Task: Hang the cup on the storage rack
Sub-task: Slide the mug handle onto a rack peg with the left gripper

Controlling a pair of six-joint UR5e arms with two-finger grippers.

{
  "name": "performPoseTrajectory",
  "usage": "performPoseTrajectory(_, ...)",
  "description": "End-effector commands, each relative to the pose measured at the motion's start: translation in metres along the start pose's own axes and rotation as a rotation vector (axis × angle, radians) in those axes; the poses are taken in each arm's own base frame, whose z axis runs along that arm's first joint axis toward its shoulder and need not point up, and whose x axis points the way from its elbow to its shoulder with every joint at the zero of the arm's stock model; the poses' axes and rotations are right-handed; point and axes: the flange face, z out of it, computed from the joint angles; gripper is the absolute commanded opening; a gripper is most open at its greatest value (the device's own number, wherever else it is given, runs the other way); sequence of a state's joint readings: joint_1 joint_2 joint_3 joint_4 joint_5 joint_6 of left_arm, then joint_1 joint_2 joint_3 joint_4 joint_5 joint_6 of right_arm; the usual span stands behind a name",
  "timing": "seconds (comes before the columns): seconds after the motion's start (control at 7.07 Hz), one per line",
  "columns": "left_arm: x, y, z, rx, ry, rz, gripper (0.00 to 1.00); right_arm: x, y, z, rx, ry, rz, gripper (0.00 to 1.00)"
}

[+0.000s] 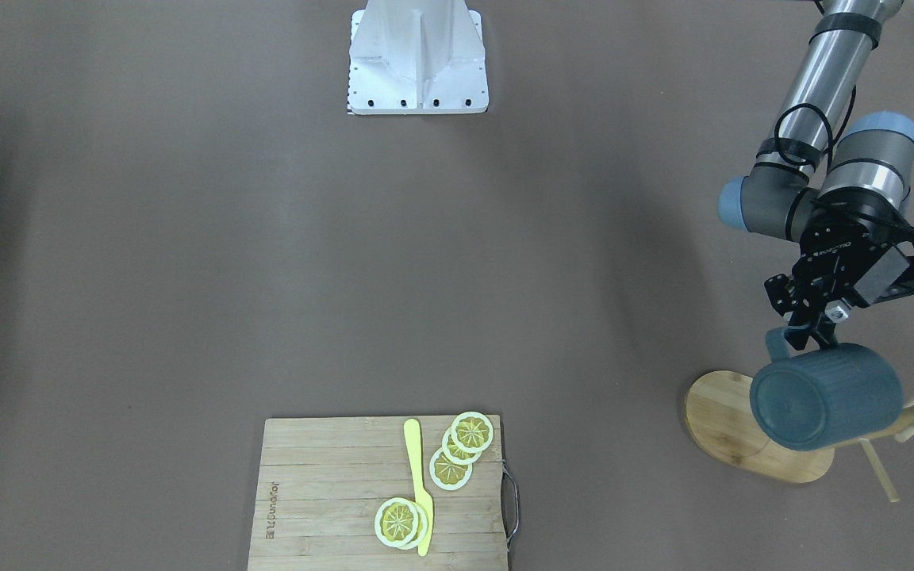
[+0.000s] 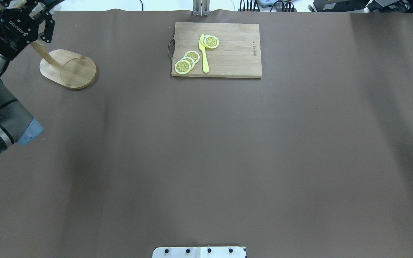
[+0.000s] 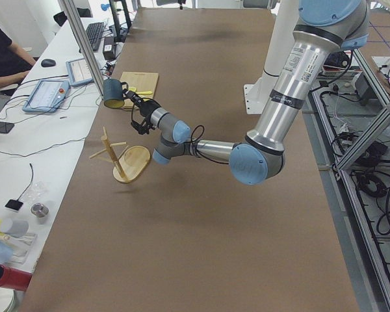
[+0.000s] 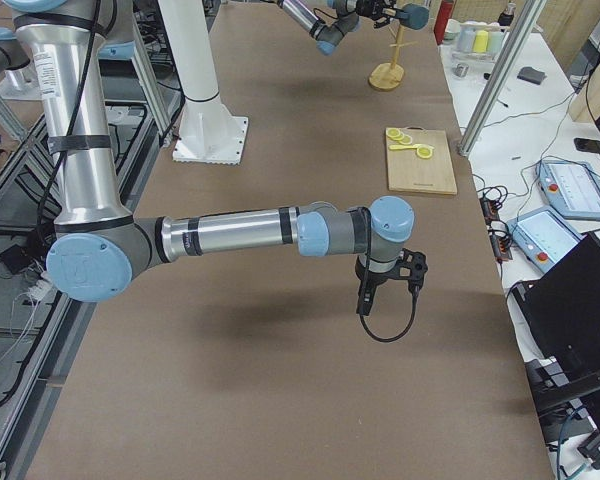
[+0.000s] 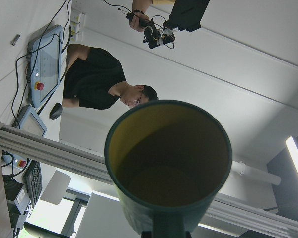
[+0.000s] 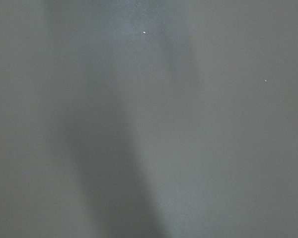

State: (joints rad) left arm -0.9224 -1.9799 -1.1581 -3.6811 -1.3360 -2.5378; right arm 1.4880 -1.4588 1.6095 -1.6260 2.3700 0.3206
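The left gripper (image 1: 812, 337), pinching the loop handle of the dark teal-blue mug (image 1: 830, 396), holds it sideways in the air above the light bamboo mug tree (image 1: 719, 420), whose pegs lie below the handle.

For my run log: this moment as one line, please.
left gripper: shut on cup | cup: aloft, not on storage rack | right gripper: open, empty

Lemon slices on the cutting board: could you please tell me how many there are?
5: three lemon slices overlap in a row beside the yellow knife; two overlap on its other side. Others may hide underneath.
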Motion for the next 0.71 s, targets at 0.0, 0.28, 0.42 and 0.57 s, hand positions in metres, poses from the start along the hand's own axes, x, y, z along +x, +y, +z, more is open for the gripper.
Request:
performPoseTrajectory(0.0, -0.006, -0.01, -0.006, 0.047, 0.021, -0.017, 0.0, -0.001, -0.001, 0.0, 0.001, 0.0, -0.001, 1.0)
performPoseTrajectory(0.28, -0.014, -0.025, -0.009, 0.086, 0.008, -0.026, 0.0, -0.001, -0.001, -0.001, 0.003, -0.001, -0.003, 1.0)
performPoseTrajectory(0.42, -0.014, -0.028, -0.008, 0.107, 0.026, -0.028, 0.0, -0.002, -0.001, -0.002, 0.004, -0.001, -0.004, 1.0)
performPoseTrajectory(0.57, -0.014, -0.031, -0.011, 0.115, 0.028, -0.025, 0.0, -0.001, -0.001, -0.001, 0.003, -0.001, -0.003, 1.0)
